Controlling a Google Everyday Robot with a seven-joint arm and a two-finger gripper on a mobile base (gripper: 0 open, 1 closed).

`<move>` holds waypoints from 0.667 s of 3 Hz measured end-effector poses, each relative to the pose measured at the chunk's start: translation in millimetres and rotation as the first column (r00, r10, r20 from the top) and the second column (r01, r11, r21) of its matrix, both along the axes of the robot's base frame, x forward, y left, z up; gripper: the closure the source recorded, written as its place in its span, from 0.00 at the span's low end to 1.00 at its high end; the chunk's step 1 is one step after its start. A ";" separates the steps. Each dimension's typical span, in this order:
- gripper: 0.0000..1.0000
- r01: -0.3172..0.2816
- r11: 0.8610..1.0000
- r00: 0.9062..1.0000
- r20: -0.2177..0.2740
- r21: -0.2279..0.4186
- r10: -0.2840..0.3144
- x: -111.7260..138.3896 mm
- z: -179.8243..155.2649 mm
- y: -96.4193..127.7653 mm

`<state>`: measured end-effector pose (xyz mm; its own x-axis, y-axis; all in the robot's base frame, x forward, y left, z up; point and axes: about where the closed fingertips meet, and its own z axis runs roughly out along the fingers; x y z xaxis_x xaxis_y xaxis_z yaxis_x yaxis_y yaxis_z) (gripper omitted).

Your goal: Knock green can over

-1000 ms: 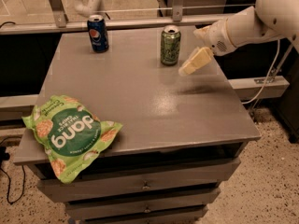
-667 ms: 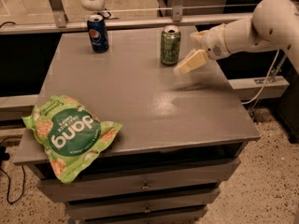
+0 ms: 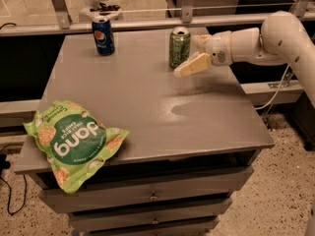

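Toward the back of the grey desk (image 3: 147, 107), the light, tippy mottled-green metal drink can (image 3: 179, 48) stands beside the seemingly open end effector (image 3: 193, 54), best pushed near its rim.

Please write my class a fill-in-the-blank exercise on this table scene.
The table holds ___ cans.
The green can stands ___.
The tool is right beside the ___ can.
Missing words: two; upright; green.
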<state>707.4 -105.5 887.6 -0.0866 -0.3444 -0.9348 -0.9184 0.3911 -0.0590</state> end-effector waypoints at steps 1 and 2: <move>0.00 -0.071 0.994 0.997 -0.011 0.077 0.072 -12.1 14.5 19.6; 0.00 -0.172 0.973 0.983 -0.034 0.151 0.179 -36.1 29.3 45.1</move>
